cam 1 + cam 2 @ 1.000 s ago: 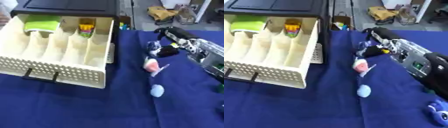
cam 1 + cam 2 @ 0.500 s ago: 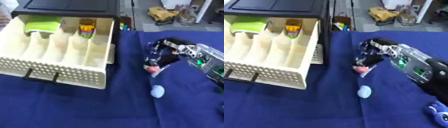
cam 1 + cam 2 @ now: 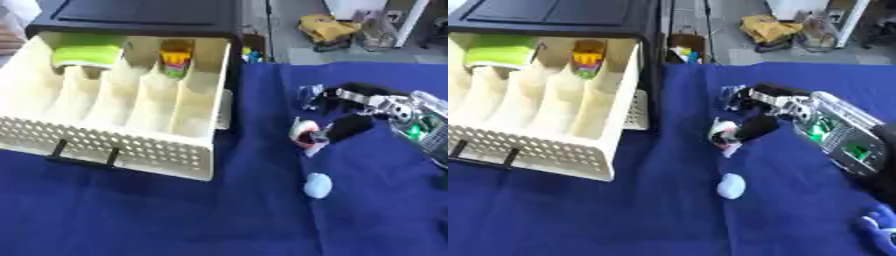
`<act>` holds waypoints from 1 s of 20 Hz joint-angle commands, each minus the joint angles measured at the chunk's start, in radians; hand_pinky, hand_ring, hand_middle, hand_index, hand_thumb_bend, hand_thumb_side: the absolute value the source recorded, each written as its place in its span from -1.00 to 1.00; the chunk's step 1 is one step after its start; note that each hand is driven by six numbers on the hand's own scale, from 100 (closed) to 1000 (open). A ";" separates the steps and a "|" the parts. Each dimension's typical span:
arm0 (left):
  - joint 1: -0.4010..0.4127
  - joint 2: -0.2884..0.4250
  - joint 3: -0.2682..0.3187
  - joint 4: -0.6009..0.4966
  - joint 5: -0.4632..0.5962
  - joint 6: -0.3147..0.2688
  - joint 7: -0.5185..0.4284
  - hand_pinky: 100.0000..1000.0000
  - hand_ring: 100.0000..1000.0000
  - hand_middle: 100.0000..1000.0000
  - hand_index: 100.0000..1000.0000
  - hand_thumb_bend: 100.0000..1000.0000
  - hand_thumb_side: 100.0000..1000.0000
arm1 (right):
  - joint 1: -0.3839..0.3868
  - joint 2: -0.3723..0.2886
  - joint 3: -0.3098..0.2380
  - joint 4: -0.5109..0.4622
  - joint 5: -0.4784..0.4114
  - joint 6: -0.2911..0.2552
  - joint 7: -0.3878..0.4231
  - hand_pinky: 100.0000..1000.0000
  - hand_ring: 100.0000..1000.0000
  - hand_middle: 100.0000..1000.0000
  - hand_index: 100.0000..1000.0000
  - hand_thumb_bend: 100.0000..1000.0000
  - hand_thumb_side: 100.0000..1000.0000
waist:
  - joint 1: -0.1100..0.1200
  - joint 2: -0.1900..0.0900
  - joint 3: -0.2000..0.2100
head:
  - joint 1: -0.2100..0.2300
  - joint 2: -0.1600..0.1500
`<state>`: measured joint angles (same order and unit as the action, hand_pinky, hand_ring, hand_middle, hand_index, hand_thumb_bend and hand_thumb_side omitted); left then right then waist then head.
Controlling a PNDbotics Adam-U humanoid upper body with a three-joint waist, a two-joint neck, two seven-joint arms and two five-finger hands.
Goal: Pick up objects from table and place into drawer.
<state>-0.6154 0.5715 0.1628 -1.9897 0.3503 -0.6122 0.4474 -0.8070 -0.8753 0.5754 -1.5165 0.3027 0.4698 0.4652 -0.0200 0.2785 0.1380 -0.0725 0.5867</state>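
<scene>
Grasping looks like the step in hand: the right hand (image 3: 776, 107) reaches in from the right, its fingers curled down around a small pink-and-white object (image 3: 306, 138) on the blue tabletop (image 3: 175, 215), though whether the pinch has closed I cannot tell. A pale blue object (image 3: 318, 185) lies near, untouched. Next the hand must lift and carry leftward to the open cream drawer (image 3: 114, 145), clearing its front wall.
</scene>
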 commanded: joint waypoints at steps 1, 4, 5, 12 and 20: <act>-0.007 0.019 0.005 -0.010 -0.004 0.002 0.000 -0.31 -0.13 0.04 0.47 -0.82 0.96 | -0.008 -0.032 -0.031 0.000 0.041 -0.006 0.046 0.60 0.71 0.33 0.76 0.13 -0.13 | 0.004 -0.015 0.002 | 0.003 -0.012; -0.007 0.018 0.005 -0.010 -0.004 0.001 0.000 -0.32 -0.13 0.04 0.47 -0.82 0.96 | -0.006 -0.022 -0.041 0.026 0.072 -0.018 0.090 0.60 0.71 0.34 0.76 0.13 -0.12 | 0.005 -0.014 0.005 | 0.001 -0.013; -0.006 0.017 0.005 -0.010 -0.004 0.001 0.000 -0.32 -0.13 0.04 0.47 -0.82 0.96 | -0.007 -0.018 -0.045 0.034 0.082 -0.022 0.105 0.60 0.71 0.35 0.77 0.14 -0.12 | 0.005 -0.014 0.005 | 0.001 -0.014; -0.003 0.014 0.006 -0.010 -0.005 0.001 0.001 -0.34 -0.14 0.04 0.47 -0.82 0.96 | -0.025 0.011 -0.102 0.062 0.179 -0.038 0.283 0.60 0.71 0.40 0.80 0.16 -0.12 | 0.006 -0.009 0.008 | 0.003 -0.018; -0.002 0.010 0.006 -0.010 -0.009 0.001 0.004 -0.34 -0.14 0.04 0.47 -0.83 0.96 | -0.034 0.040 -0.129 0.071 0.207 -0.033 0.326 0.58 0.70 0.38 0.82 0.25 -0.06 | 0.005 0.000 0.013 | 0.005 -0.023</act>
<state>-0.6080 0.5626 0.1628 -1.9897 0.3461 -0.6121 0.4479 -0.8186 -0.8197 0.4671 -1.4418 0.5054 0.4209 0.7725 -0.0175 0.2954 0.1494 -0.0705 0.5732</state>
